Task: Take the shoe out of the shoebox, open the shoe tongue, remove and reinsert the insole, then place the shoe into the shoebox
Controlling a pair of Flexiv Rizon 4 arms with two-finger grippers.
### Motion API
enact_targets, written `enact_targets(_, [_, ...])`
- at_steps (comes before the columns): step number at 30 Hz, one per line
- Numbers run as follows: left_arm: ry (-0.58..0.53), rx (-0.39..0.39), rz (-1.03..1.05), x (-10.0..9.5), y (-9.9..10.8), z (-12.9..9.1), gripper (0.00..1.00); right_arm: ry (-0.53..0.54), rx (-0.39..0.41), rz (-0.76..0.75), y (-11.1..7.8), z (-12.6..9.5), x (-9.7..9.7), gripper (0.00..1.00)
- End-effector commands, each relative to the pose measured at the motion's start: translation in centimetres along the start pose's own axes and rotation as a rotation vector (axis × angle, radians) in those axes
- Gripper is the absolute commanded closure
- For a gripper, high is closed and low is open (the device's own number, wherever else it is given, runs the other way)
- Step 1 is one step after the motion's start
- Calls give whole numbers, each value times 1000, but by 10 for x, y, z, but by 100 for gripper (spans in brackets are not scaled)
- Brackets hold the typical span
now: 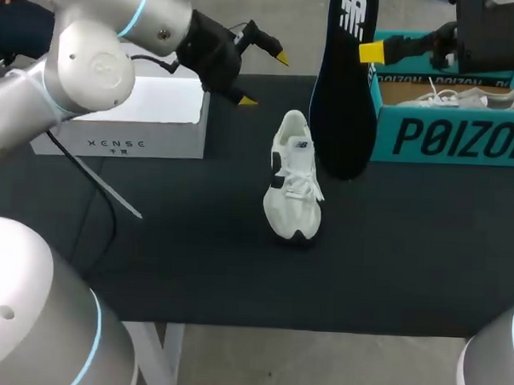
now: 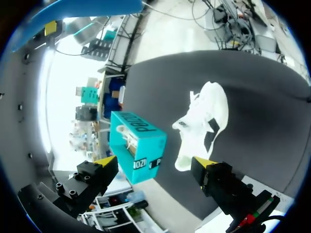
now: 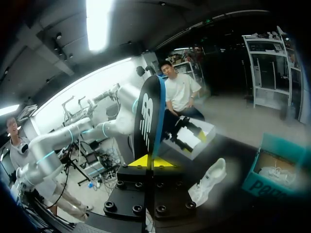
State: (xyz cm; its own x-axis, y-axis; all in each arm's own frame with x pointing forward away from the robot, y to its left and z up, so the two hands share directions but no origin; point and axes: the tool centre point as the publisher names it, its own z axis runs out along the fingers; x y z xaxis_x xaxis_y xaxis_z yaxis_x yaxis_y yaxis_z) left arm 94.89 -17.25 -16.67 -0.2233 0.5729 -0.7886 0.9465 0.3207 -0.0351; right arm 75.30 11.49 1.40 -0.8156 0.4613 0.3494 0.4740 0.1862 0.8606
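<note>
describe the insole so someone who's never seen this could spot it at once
On the black table, find the teal cardboard shoebox at the far right. Just left of it, the right gripper pinches a long, flat, dark insole, held upright. Unlike the white sneaker lying nearby, it is thin, dark and bears a white logo.

Shoe [image 1: 293, 179] sits mid worktop [image 1: 195, 249]. Shoebox [image 1: 451, 133] at far right, second shoe [image 1: 466, 98] inside it. Other box [image 1: 128, 119] at far left. Insole [image 1: 343, 85] hangs from right gripper [image 1: 371, 52], between shoe and shoebox. Left gripper [image 1: 265, 79] hovers just right of other box, beyond shoe.
</note>
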Motion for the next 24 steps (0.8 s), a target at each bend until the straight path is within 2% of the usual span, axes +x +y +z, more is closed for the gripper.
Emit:
enact_targets(1, [-186,14,-13,12,-2,1,0,-1,2,1,0,1,0,100])
enact_targets(7, [-186,14,-13,12,-2,1,0,-1,2,1,0,1,0,100])
enact_targets(9, [-136,-27,56,6,-3,0,0,-1,2,1,0,1,0,100])
enact_targets(10, [-144,5,82,2,-5,-2,0,-1,2,1,0,1,0,100])
enact_targets(12, [-100,-29,149,-2,-7,-6,0,-1,2,1,0,1,0,100])
enact_targets(13, [-109,-15,151,-4,-8,-9,0,-1,2,1,0,1,0,100])
enact_targets(15, [-96,-34,202,-6,-8,-15,0,-1,2,1,0,1,0,100])
enact_targets(20, [-212,-13,269,-3,-5,-37,0,-1,2,1,0,1,0,100])
enact_targets(24, [-308,53,239,3,-1,-57,0,-1,2,1,0,1,0,100])
